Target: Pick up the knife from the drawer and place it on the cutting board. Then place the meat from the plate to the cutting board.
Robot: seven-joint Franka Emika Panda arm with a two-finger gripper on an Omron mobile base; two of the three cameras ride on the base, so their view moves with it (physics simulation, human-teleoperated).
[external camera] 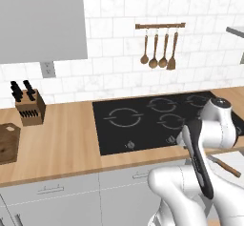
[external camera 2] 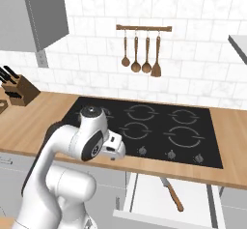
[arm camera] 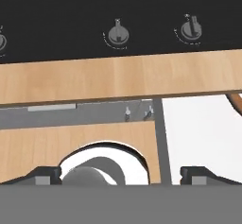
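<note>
Far left end of the counter (external camera: 62,139): cutting board (external camera: 8,143) flat at the left edge, knife block (external camera: 29,107) just behind it near the wall. Middle of the counter: black cooktop (external camera 2: 149,129), wooden utensils (external camera 2: 141,54) hanging on the wall rail above. Right, below the counter's front edge: open drawer (external camera 2: 144,196) with a pale floor, knife (external camera 2: 172,194) lying inside, silver blade toward the cooktop, brown handle toward the drawer's front. Gripper (arm camera: 120,175) spread wide, holding nothing, hovering over the counter's front edge, left of the drawer opening.

Probably still reaching for the knife. To do it well: shift right past the drawer's left wall, descend over the handle, turn the spread fingers (arm camera: 201,175) across the handle's width, close only once low enough to straddle it. Plate and meat out of sight here.
</note>
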